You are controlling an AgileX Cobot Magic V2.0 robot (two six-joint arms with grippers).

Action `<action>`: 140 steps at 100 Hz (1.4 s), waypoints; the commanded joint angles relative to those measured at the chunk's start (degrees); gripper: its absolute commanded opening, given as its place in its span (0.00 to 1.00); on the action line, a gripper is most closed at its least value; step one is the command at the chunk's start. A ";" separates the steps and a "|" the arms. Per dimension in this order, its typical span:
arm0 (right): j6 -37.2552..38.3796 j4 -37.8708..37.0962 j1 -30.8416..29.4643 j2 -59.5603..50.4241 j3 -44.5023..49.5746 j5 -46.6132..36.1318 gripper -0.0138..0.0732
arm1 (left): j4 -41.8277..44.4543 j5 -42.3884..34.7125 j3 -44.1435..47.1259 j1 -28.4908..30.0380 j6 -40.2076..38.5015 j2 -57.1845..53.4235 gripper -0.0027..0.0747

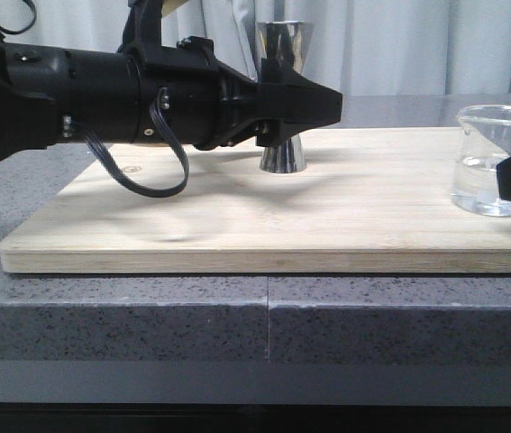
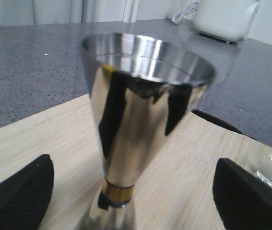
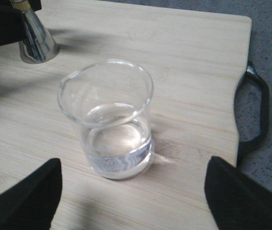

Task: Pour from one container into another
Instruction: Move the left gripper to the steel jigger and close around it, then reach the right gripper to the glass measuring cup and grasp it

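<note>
One beaker, one jigger, two open-jawed grippers.

A wooden board lies on the stone counter, its handle at its right end. The jigger stands upright on the board toward the back, left of centre. The beaker stands upright on the board well to the right of the jigger, with liquid in its bottom. The left gripper reaches in from the left, its fingers on either side of the jigger's waist. The right gripper sits just before the beaker, fingers to each side, apart from the glass.
</note>
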 commanded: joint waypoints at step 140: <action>-0.28 -2.00 1.00 15.82 -1.45 -27.72 0.79 | -1.73 -4.37 -2.95 0.21 0.03 -0.47 0.49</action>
